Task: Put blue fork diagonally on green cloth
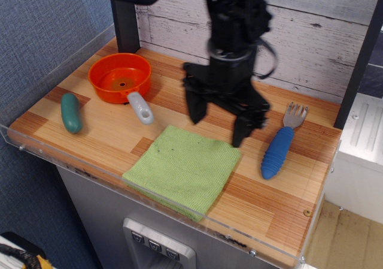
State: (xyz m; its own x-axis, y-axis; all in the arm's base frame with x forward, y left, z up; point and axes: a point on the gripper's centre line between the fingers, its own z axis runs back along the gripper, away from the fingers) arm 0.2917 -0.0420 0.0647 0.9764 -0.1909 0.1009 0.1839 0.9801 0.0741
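Note:
The blue fork lies on the wooden table at the right, its grey tines pointing toward the back wall. The green cloth lies flat near the table's front edge, with nothing on it. My gripper is open and empty. It hangs above the table between the cloth's far right corner and the fork, fingers pointing down. One finger is just left of the fork's handle. The other finger is over the bare wood behind the cloth.
An orange pan with a grey handle stands at the back left. A teal pickle-shaped thing lies at the far left. A clear plastic rim runs along the table's front and left edges. A dark post stands at the back.

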